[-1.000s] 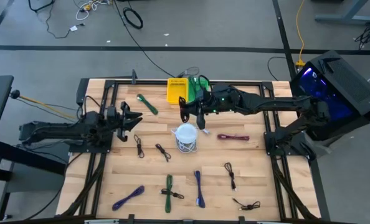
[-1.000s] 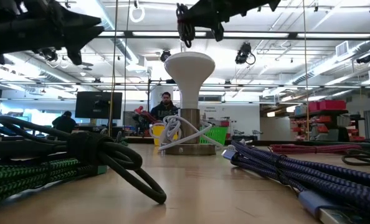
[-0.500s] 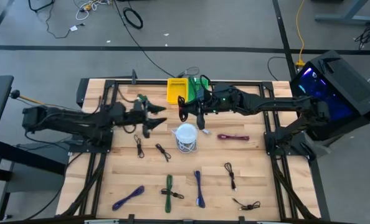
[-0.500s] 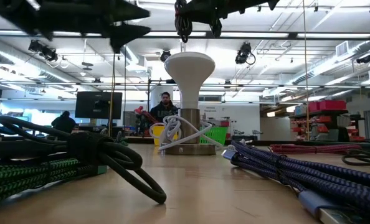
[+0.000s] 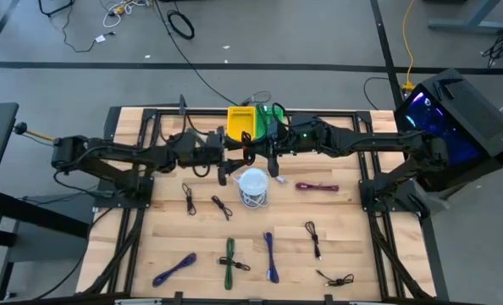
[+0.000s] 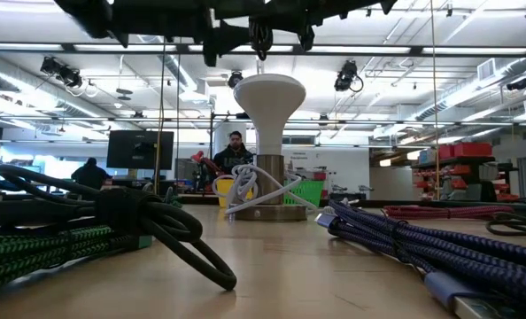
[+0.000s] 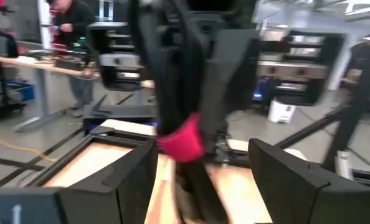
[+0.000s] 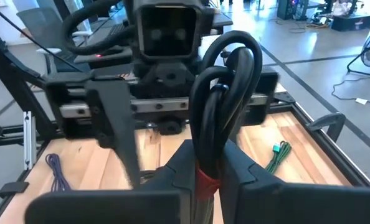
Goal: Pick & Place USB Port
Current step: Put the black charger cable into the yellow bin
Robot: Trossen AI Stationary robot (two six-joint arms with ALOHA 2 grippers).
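Note:
A bundled black cable [image 8: 225, 81] with a red band is lifted above the table's middle, with my right gripper [image 8: 203, 168] shut on it. It hangs just to the far left of the white round-topped USB port stand [image 5: 253, 185], which rests on its foot among white cords [image 6: 263, 199]. My left gripper [image 7: 203, 155] is open and faces the right one. Its fingers stand on either side of the cable [image 7: 185, 124] without plainly touching it. In the high view the left gripper [image 5: 228, 167] is close to the right gripper [image 5: 250, 155]. My right gripper pinches the black bundle at its red band [image 8: 203, 182] between its two fingers. The fingers come about level from the table's right. The bundle is lifted clear of the table, its loop [image 8: 228, 56] reaching out beyond the fingertips.
Several bundled cables lie on the wooden table: green [image 5: 202, 142], black [image 5: 189, 199], maroon [image 5: 317, 186], blue [image 5: 271, 257], purple [image 5: 174, 269]. A yellow bin [image 5: 240, 123] and a green bin [image 5: 274, 117] stand at the far edge. People show in the room behind the table.
My left gripper has swung up and toward the table's right, from near the left side to right beside the cable held by my right gripper. The right gripper and its cable have stayed in place.

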